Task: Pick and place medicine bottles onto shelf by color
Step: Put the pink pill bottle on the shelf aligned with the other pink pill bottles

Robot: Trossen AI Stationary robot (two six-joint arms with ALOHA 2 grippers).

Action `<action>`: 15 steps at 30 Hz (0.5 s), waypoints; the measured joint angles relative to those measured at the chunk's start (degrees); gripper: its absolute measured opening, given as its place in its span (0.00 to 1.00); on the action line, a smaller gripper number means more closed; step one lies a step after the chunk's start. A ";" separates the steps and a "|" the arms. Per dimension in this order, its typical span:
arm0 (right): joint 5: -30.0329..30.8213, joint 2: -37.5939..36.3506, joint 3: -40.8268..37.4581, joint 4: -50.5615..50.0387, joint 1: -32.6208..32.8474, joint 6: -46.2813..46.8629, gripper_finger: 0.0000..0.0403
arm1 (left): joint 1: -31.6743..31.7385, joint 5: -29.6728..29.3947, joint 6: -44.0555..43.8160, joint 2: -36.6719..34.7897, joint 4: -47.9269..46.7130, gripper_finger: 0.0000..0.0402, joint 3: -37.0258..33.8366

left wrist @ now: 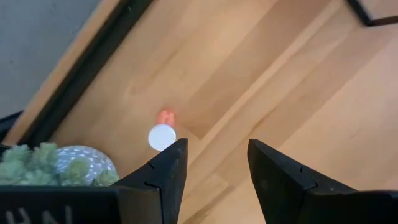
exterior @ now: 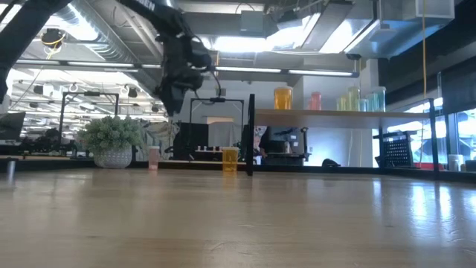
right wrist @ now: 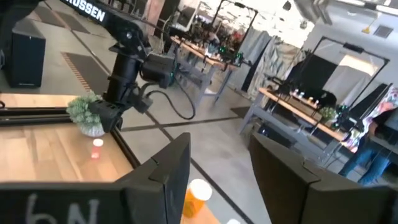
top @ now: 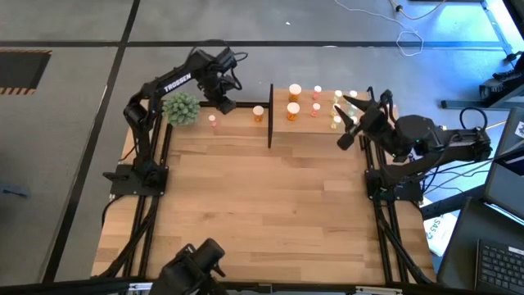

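One pink bottle (left wrist: 163, 132) upright, cap up, both grippers' jaws apart, empty.

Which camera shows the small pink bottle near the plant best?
The left wrist view: pink bottle seen from above beside the left gripper fingers. High view shows a tiny dot; low view, small beside the plant; right wrist, distant.

Two black jointed arms (top: 164, 86), white "TROSSEN" lettering, looping black cables, blocky dark tool fingers (left wrist: 168, 171).

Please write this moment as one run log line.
left gripper: open, above pink bottle | right gripper: open, empty, over shelf
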 joint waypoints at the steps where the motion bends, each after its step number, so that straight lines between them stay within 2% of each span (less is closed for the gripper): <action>1: -0.02 0.22 0.59 -0.82 -0.02 0.69 0.42 | -0.01 0.00 -0.01 0.00 0.81 0.41 -1.23; 3: 0.00 0.91 1.97 -2.50 -0.02 1.62 0.42 | -0.01 -0.73 0.00 0.00 2.24 0.41 -3.50; 8: -0.63 4.02 6.00 -5.59 -0.21 1.56 0.42 | -0.01 -8.13 -0.01 0.00 6.89 0.41 -8.50; 15: -6.13 8.57 12.30 -13.29 -3.11 4.80 0.42 | 1.09 -8.05 -0.01 0.00 10.38 0.41 -13.37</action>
